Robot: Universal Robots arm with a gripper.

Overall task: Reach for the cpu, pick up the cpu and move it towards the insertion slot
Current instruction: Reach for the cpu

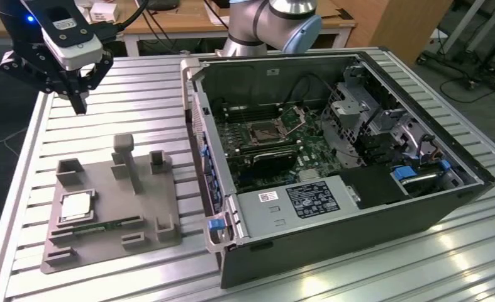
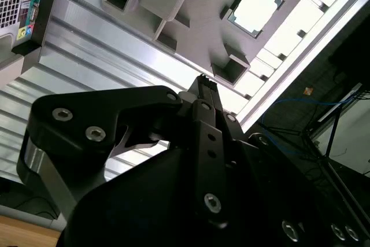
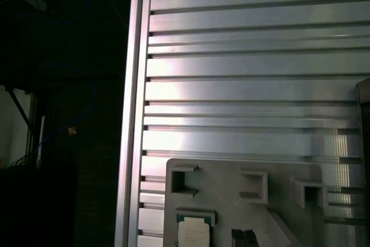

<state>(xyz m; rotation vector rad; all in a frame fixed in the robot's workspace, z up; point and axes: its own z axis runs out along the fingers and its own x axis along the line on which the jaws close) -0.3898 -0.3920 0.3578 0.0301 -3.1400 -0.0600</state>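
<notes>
gripper closed, empty | cpu in grey tray | well apart

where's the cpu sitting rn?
On the exterior view's left, the cpu lies in a recess of the grey tray, beside the green circuit strip, outside the computer case and apart from the gripper.

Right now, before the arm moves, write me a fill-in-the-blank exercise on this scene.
1. The cpu lies in a recess of the grey plastic ____.
2. The gripper hangs above the slatted table, jaws together, holding ____.
3. The insertion slot sits inside the open computer ____.
Missing words: tray; nothing; case.
</notes>
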